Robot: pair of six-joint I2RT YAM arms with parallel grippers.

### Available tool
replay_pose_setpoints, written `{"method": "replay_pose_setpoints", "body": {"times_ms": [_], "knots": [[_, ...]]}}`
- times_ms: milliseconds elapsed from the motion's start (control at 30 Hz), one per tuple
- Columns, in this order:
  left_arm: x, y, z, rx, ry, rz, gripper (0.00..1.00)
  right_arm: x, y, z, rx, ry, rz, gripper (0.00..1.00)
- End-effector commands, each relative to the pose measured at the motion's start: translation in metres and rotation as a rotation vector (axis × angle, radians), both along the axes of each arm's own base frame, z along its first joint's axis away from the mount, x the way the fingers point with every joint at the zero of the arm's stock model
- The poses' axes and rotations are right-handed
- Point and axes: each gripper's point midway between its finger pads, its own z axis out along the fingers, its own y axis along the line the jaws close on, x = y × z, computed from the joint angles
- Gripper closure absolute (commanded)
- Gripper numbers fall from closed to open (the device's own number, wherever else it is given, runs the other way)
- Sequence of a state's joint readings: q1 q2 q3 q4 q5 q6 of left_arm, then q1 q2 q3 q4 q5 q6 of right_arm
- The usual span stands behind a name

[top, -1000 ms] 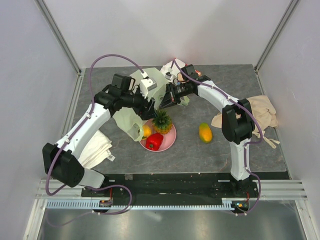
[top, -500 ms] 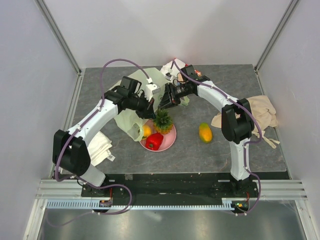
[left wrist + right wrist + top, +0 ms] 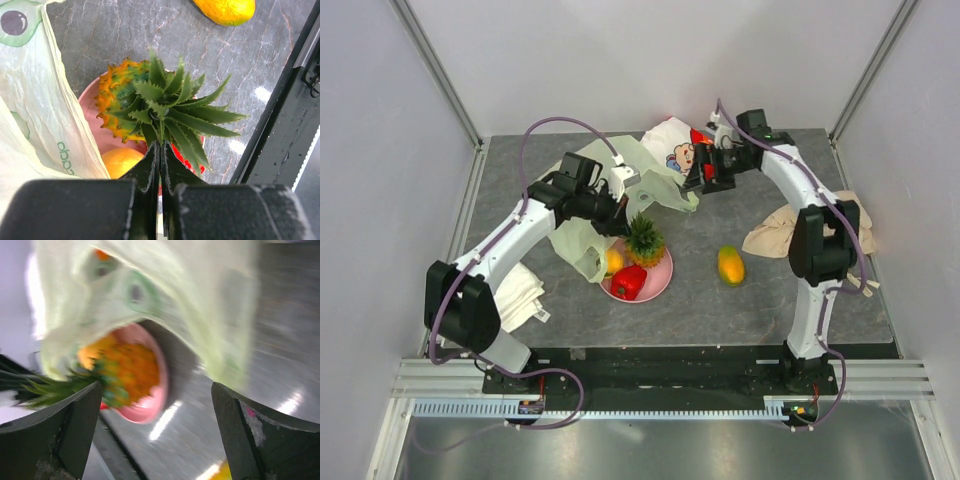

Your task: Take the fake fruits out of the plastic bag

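The pineapple (image 3: 644, 243) leans on the pink plate (image 3: 660, 281) beside a red pepper-like fruit (image 3: 628, 284) and an orange fruit (image 3: 612, 262). My left gripper (image 3: 623, 218) is shut, its tips (image 3: 160, 145) pinched on the leaves of the pineapple's (image 3: 125, 100) green crown. The pale-green plastic bag (image 3: 578, 240) lies slack behind and left of the plate, and it fills the left side of the left wrist view (image 3: 35, 110). A yellow-red mango (image 3: 730, 265) lies alone on the table. My right gripper (image 3: 703, 180) hangs open and empty at the back, off the bag (image 3: 200, 300).
A white-and-red cartoon pouch (image 3: 672, 152) lies at the back. Beige cloth (image 3: 820, 225) is bunched at the right beside the right arm. A white cloth (image 3: 515, 292) sits at the left. The table's black front rail (image 3: 280, 140) runs close to the plate.
My left gripper shut on the pineapple's crown. My right gripper opened, let the bag go and swung back to the right; the bag's raised part sank.
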State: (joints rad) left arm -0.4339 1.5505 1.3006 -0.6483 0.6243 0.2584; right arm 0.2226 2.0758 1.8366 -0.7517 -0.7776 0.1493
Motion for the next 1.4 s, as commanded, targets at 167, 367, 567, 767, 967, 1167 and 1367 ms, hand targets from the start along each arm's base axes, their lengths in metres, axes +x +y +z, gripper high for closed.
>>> {"method": "replay_pose_setpoints", "body": {"times_ms": [167, 367, 567, 767, 967, 1167, 1367], "knots": [[0.006, 0.002, 0.023, -0.035, -0.072, 0.049, 0.98, -0.079, -0.111, -0.015, -0.454, -0.078, 0.117, 0.02], [0.006, 0.002, 0.021, -0.034, -0.071, 0.057, 0.98, -0.112, -0.125, -0.028, -0.515, 0.041, 0.094, 0.02], [0.009, 0.005, 0.011, -0.012, -0.064, 0.062, 0.98, -0.139, -0.137, -0.057, -0.571, 0.143, 0.118, 0.02], [0.013, 0.008, 0.014, -0.010, -0.081, 0.079, 0.98, -0.151, -0.129, -0.068, -0.569, 0.188, 0.175, 0.05], [0.014, 0.008, 0.011, -0.015, -0.074, 0.089, 0.98, -0.158, -0.127, -0.087, -0.602, 0.243, 0.202, 0.11], [0.013, 0.010, 0.009, -0.017, -0.067, 0.097, 0.98, -0.144, -0.125, -0.102, -0.619, 0.257, 0.197, 0.20], [0.012, 0.011, 0.007, -0.019, -0.061, 0.105, 0.98, -0.134, -0.121, -0.097, -0.602, 0.213, 0.257, 0.54]]}}
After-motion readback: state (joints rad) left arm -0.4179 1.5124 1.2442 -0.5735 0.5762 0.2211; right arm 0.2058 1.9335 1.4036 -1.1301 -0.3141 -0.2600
